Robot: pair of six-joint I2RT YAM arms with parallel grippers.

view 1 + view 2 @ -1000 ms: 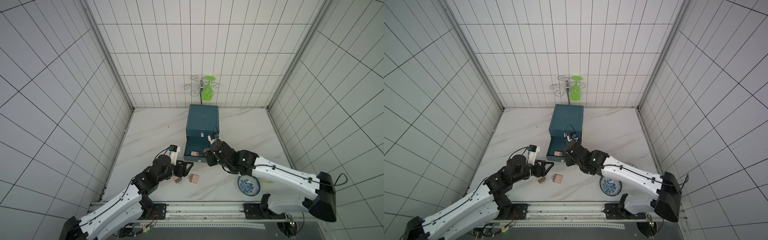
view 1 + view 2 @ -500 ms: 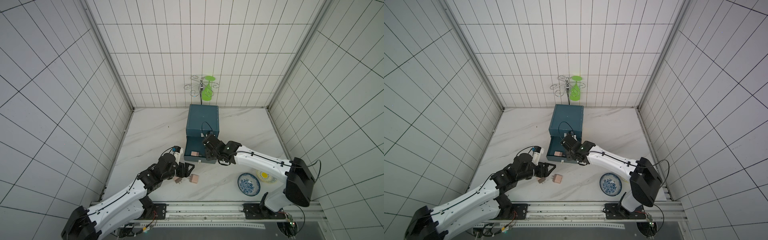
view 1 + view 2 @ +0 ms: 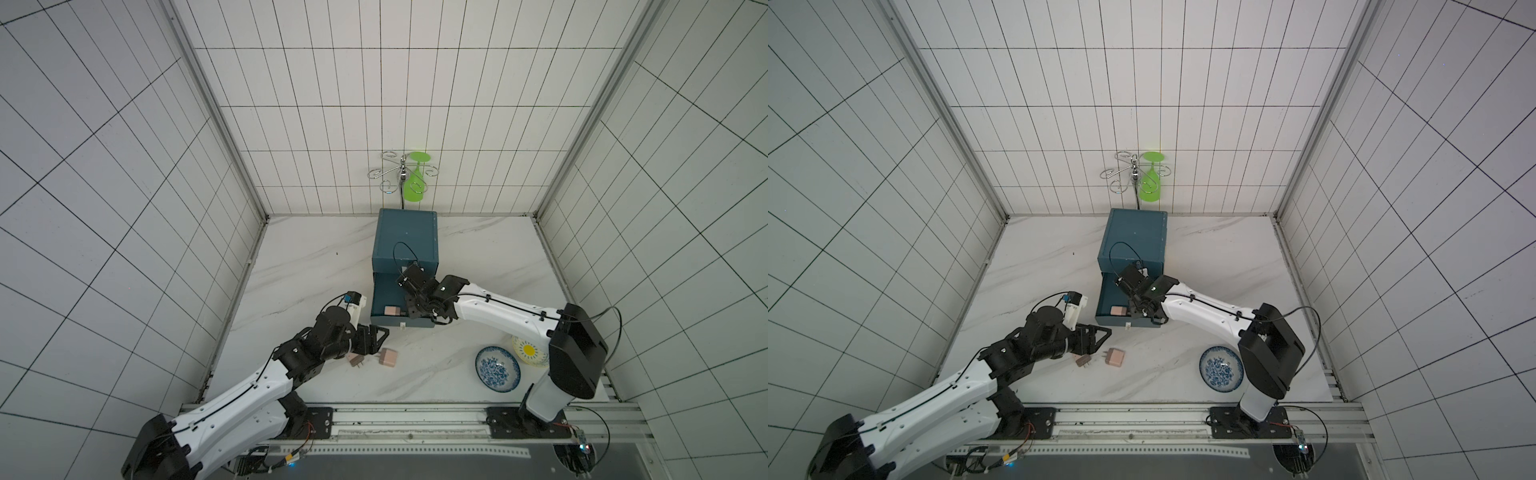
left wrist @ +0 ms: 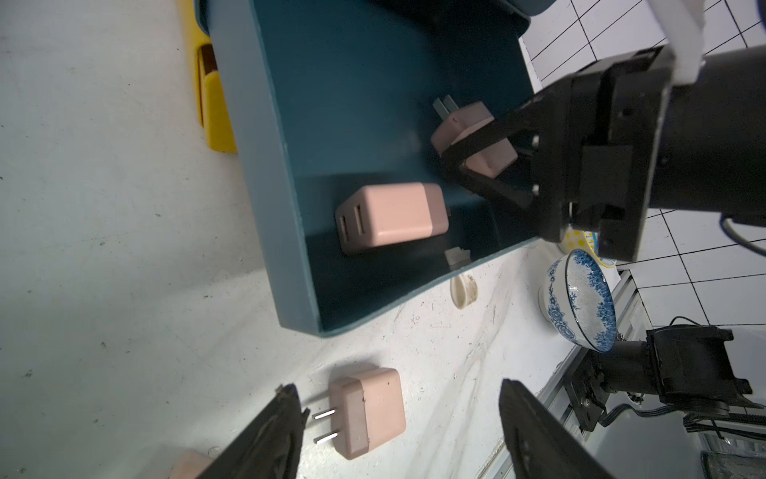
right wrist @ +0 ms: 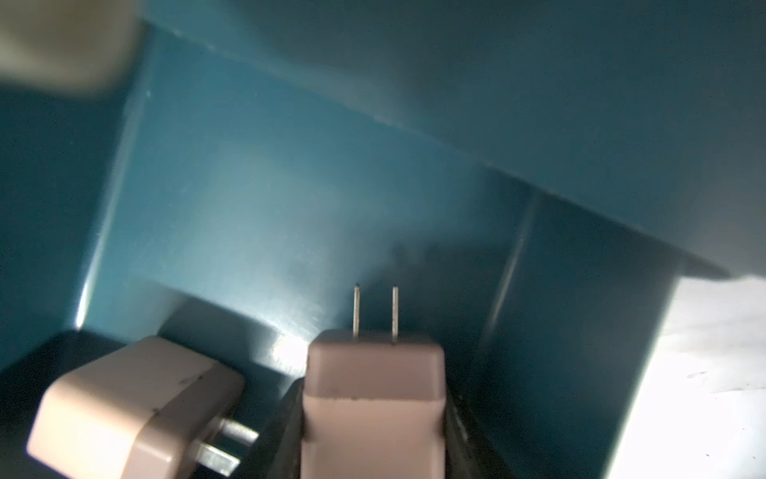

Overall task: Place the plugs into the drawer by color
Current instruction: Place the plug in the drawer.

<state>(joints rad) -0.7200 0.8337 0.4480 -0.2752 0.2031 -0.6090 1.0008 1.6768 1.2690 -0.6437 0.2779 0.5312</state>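
**Fig.** R gripper (image 4: 449, 161) pinches a pink plug (image 4: 468, 120), prongs fwd, inside the open drawer (image 4: 269, 166) beside a second plug (image 4: 393, 215). Its jaws are mostly hidden in the R wrist view. L gripper (image 4: 398, 390) is spread near a third plug (image 4: 369, 410) on the table (image 4: 124, 249). A fourth plug (image 4: 188, 466) is cut off at the frame edge.

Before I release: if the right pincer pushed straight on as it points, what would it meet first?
Probably the drawer: the held peach plug leads, prongs toward its teal inside; floor or wall unclear.
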